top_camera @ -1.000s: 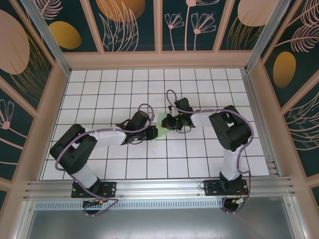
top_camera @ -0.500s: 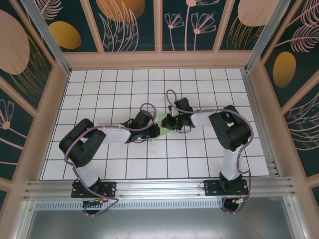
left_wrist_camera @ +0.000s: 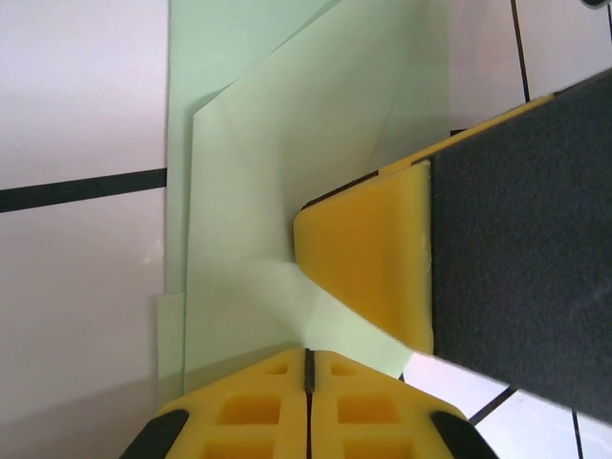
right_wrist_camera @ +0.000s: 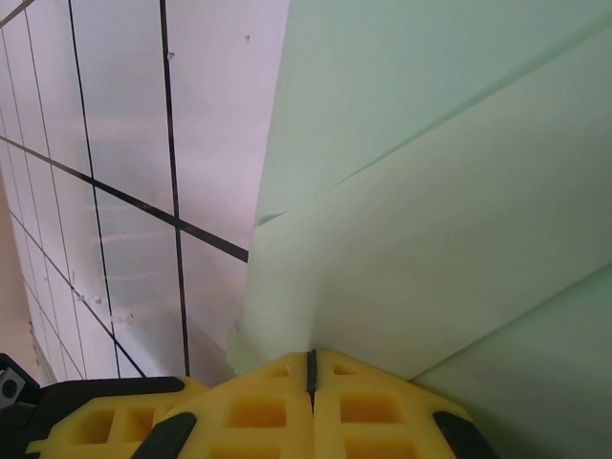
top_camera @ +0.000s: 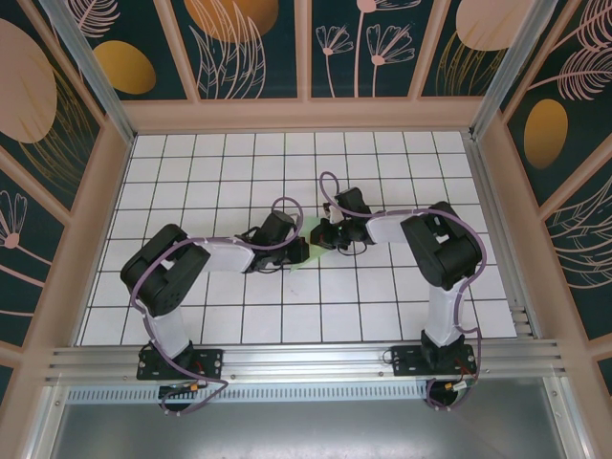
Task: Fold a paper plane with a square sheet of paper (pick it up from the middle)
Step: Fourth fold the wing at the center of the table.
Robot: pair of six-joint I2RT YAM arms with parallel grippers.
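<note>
From above, we are seeing the two arms meeting near the middle of the tiled worktop [top_camera: 239, 172], with the left gripper [top_camera: 298, 251] and the right gripper [top_camera: 323, 239] nearly touching over one pale green sheet of paper [top_camera: 310, 232], most of it hidden beneath them. The wrist cameras are giving us what the overhead view is hiding: the sheet is already partly folded, lying in overlapping layers with slanted edges. In the left wrist view we are looking at the left gripper's yellow fingertips pressed together on the sheet's near edge, where soft creases are gathering, and one yellow, black-padded finger [left_wrist_camera: 368, 258] of the right gripper is resting on the paper just ahead. In the right wrist view, that gripper's fingertips are likewise closed on a layered edge. We are counting two grippers and one sheet.
</note>
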